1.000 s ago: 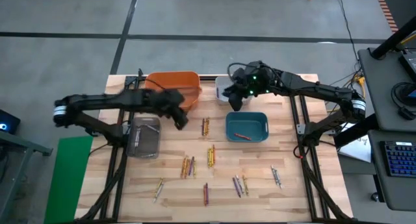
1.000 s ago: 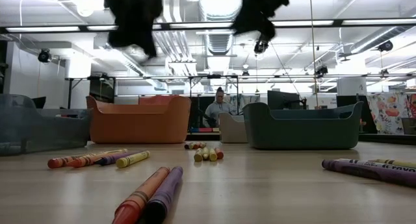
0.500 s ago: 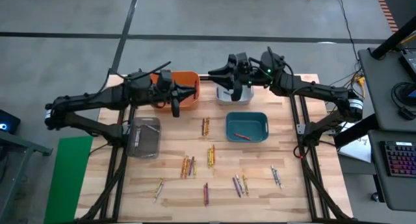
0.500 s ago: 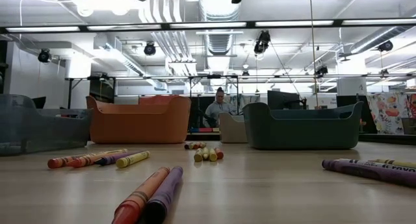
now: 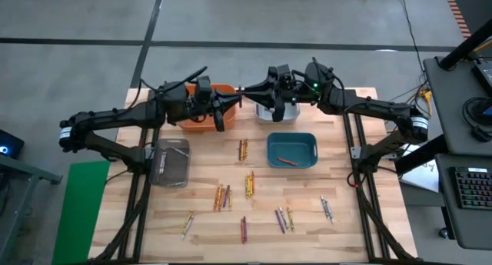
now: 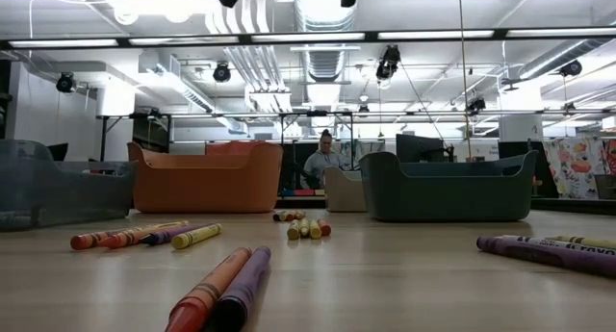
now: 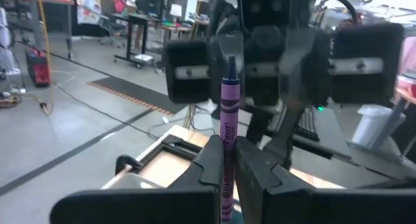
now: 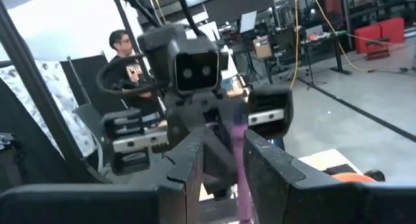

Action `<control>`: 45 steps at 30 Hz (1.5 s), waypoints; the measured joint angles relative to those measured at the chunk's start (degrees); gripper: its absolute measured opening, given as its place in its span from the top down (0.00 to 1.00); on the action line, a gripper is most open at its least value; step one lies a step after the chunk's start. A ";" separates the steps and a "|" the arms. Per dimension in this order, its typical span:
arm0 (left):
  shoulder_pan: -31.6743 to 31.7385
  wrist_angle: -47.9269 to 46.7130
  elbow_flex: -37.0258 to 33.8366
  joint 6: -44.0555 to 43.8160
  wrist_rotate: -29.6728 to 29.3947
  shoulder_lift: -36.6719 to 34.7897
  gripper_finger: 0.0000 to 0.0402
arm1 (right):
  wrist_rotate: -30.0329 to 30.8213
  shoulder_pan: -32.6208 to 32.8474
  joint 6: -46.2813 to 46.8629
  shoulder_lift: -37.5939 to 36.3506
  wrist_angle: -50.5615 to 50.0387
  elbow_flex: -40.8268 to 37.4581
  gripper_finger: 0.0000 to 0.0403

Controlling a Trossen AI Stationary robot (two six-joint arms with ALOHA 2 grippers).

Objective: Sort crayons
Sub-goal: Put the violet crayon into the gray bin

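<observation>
My left gripper is raised above the orange bin's right end, pointing level toward the table's right. It is shut on a purple crayon. My right gripper faces it from the right at about the same height, open. In the right wrist view the purple crayon runs between the right gripper's fingers, close to one of them. Several more crayons lie flat on the table, among them a pair, a yellow group and a purple group. My left gripper pinches the purple crayon's wrapped shaft between its two fingers, which lie across the crayon. The fingers are level and point toward the table's right. The crayon sticks up above the fingers to its pointed end, lifted clear of table and bins. My right gripper has the crayon next to one finger; whether they touch, I cannot tell.
Four bins stand on the table: orange and white at the far edge, teal holding a red crayon, and grey at the left. A person sits in the room beyond the table.
Both grippers have risen higher over the table and tipped up to level, leaving the top of the low view. My left gripper has gone toward the far edge and right, toward my right gripper. My right gripper has swung up from over the white bin and faces left.
</observation>
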 joint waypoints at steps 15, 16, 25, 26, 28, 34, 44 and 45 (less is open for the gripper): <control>-0.04 2.24 -0.07 -2.27 0.02 2.13 1.00 | 0.77 0.11 -1.08 2.70 0.23 -0.07 0.76; -0.04 2.24 -0.05 -2.29 0.04 2.10 1.00 | 0.77 0.11 -1.27 2.70 0.30 -0.07 0.77; 0.25 1.22 -0.07 -4.45 -0.14 2.00 0.93 | 0.83 0.11 -2.52 2.70 -0.07 -0.07 0.96; 0.24 1.08 -0.07 -4.43 -0.62 1.88 0.91 | 0.83 0.09 -2.50 2.70 -0.07 -0.07 0.96; 0.45 0.49 -0.04 -4.43 -1.13 1.50 0.86 | 0.81 -0.37 -2.35 2.70 0.00 -0.07 0.96; 3.12 -5.13 -0.04 -4.68 -1.75 -0.79 0.72 | 0.86 -4.14 -0.75 2.70 -4.77 1.34 0.96; 11.62 -23.70 -0.04 -4.88 -1.65 -5.25 0.65 | 15.81 -14.54 -11.82 4.34 -41.96 3.84 0.97; 12.75 -25.83 -0.04 -4.87 -1.63 -5.50 0.65 | 16.23 -15.63 -12.86 5.24 -44.95 3.53 0.97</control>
